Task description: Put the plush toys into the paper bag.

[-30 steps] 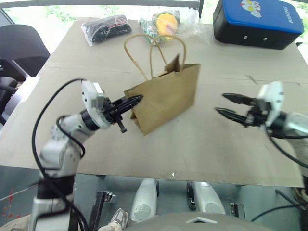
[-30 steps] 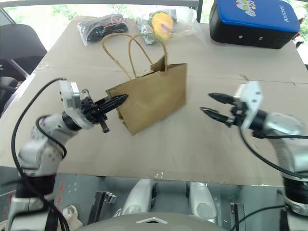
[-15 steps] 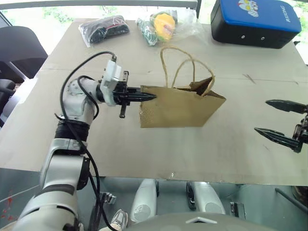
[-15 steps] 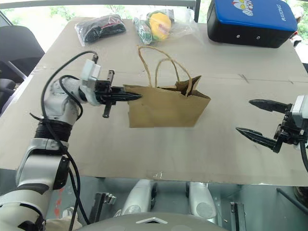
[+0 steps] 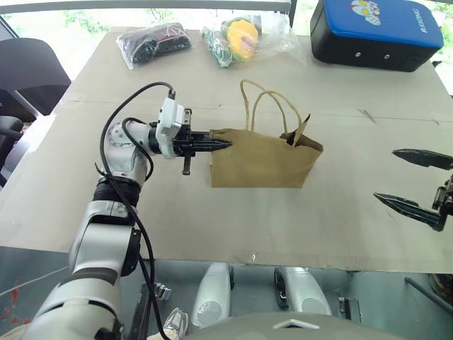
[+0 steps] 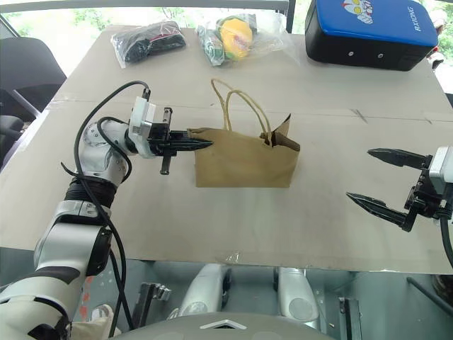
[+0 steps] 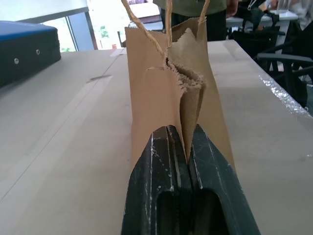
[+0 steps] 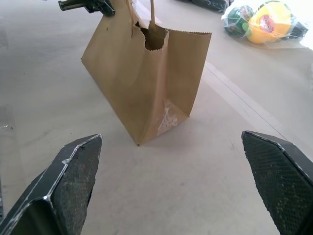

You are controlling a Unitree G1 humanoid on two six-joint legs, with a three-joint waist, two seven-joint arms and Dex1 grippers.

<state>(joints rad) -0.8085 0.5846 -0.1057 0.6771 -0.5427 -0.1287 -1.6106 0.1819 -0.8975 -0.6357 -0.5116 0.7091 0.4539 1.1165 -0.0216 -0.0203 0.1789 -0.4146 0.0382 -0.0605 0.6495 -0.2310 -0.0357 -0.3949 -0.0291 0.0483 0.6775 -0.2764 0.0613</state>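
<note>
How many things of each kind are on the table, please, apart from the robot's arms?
Paper bag: 1
Clear bag with yellow-green toy: 1
Clear bag with black contents: 1
Blue-topped black case: 1
Total: 4

Silver-grey arms (image 5: 106,234), black cables, black jaws

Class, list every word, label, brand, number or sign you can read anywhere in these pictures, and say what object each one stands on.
"RXDONG", or close to it: white lettering along the right edge of the blue lid of the black case; the letters are small, so the reading is uncertain.
A white round cartoon logo on the same lid: a picture, with no readable words.
The paper bag is plain, with no print.
The clear plastic bags show no readable text.
</note>
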